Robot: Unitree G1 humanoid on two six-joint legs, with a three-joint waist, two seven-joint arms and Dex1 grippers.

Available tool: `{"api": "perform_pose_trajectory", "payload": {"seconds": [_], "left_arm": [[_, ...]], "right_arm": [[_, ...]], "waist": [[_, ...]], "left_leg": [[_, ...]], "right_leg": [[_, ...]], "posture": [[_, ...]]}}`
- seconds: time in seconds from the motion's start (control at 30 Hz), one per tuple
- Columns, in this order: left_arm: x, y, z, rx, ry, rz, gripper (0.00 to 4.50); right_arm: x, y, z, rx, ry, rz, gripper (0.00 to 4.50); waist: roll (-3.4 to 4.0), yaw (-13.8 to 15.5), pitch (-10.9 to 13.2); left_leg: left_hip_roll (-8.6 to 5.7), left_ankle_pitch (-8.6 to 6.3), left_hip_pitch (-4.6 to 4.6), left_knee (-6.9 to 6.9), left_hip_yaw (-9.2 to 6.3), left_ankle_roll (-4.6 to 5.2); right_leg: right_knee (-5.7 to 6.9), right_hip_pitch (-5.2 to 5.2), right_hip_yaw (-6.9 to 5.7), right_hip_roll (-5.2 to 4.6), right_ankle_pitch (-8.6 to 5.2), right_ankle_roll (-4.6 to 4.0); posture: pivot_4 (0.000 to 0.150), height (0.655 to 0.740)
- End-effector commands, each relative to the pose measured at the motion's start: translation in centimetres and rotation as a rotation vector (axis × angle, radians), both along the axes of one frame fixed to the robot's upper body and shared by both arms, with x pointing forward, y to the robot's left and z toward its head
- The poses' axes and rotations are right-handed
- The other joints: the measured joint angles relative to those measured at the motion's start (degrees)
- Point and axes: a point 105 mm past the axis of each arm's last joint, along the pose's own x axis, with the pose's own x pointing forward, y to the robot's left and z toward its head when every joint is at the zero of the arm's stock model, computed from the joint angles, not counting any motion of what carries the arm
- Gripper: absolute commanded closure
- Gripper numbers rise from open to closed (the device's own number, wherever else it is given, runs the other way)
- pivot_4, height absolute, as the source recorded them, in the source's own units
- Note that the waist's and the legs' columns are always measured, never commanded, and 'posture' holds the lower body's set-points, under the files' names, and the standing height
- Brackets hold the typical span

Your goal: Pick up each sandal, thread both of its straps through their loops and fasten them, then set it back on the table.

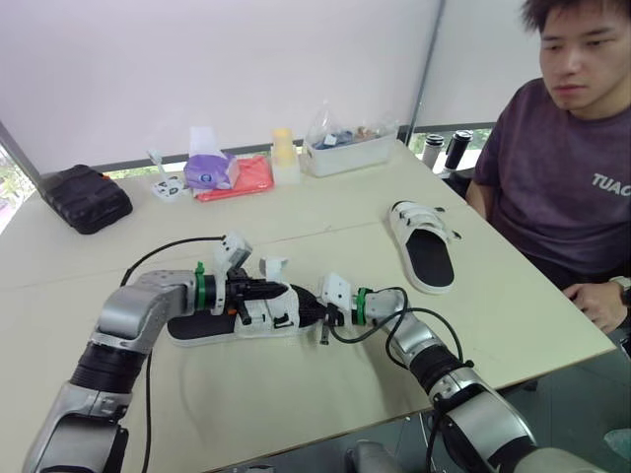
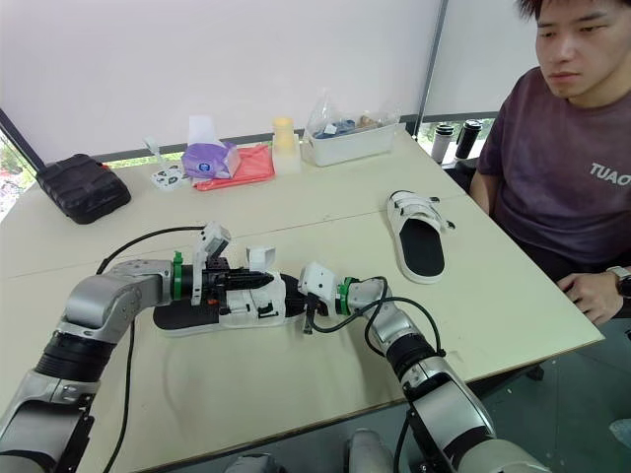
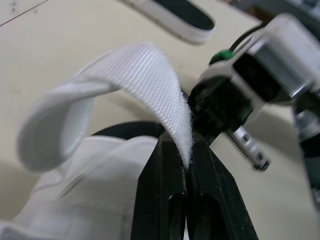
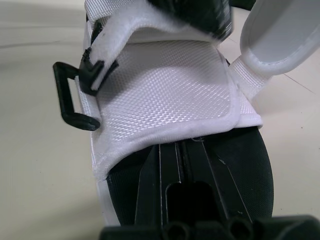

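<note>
Sandal (image 1: pixel 237 320) nearest me lies sole-down well back from the desk's (image 1: pixel 296 404) front edge, between my two arms. My left gripper (image 3: pixel 186 150) is clamped on the very tip of a white strap (image 3: pixel 145 75), which arches up over the upper. My right gripper (image 4: pixel 182 147) has its fingers together, tips tucked at the upper's edge; I cannot tell whether they pinch fabric. The black loop (image 4: pixel 70 95) sits just beside that edge. My worry is the thin hold: any tug toward the loop could slip the strap free, or drag the shoe along. Farther off, toward the right edge, the second sandal (image 1: pixel 426 246) lies flat.
</note>
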Motion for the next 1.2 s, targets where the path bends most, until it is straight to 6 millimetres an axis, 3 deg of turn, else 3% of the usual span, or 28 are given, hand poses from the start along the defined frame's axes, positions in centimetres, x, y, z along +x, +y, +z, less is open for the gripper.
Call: {"api": "perform_pose_trajectory", "payload": {"seconds": [0.03, 0.2, 0.5, 1.2], "left_arm": [[-0.4, -0.1, -0.8, 0.074, -0.039, -0.047, 4.49], [-0.9, -1.0, 0.9, -0.03, -0.033, -0.086, 4.49], [1.0, -0.9, 6.1, -0.331, 0.013, 0.015, 4.49], [0.0, -0.4, 1.8, -0.185, 0.06, 0.014, 4.49]], "right_arm": [[-2.4, -2.8, -7.6, -0.236, 0.212, -0.06, 4.5], [-2.5, -2.7, -7.7, -0.235, 0.212, -0.057, 4.5], [-2.6, -2.6, -7.8, -0.238, 0.214, -0.051, 4.5], [-2.8, -2.4, -7.9, -0.236, 0.215, -0.05, 4.5]], "waist": [[-0.01, 0.1, 0.0], [-0.01, 0.0, 0.0], [-0.07, 0.0, 0.0], [0.03, 0.0, 0.1]], "left_leg": [[0.0, 0.0, -0.01, 0.0, 0.0, 0.0], [0.0, 0.0, -0.01, -0.01, -0.05, 0.0], [0.0, 0.0, -0.07, 0.02, -0.18, 0.0], [0.01, 0.0, 0.02, -0.11, -0.24, -0.02]], "right_leg": [[0.0, 0.0, 0.01, 0.0, -0.05, -0.09], [0.0, 0.0, -0.01, -0.03, -0.06, -0.11], [0.0, 0.0, -0.11, 0.01, -0.06, -0.1], [0.0, -0.03, -0.06, 0.03, -0.07, -0.11]], "posture": [[0.15, 0.74], [0.15, 0.74], [0.15, 0.74], [0.15, 0.74]]}}
